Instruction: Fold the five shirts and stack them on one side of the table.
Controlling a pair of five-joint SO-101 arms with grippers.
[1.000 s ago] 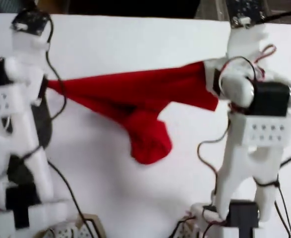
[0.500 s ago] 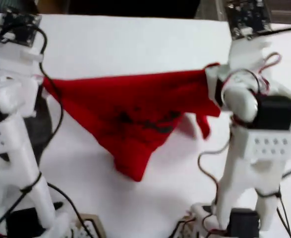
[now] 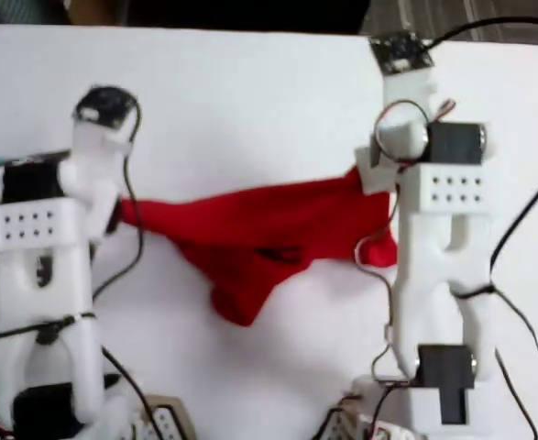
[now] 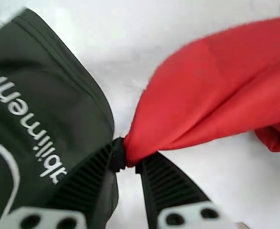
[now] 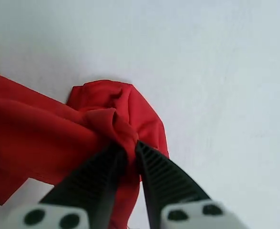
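Red shirt (image 3: 250, 234) stretched between left fingers (image 4: 163, 186) and right fingers (image 5: 163, 179), each pinching a corner; we judge it unfolded, stacking not begun.

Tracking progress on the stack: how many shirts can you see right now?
2. The red shirt hangs stretched between the left gripper and the right gripper. A black printed shirt lies right beside the left gripper. Others may be hidden.
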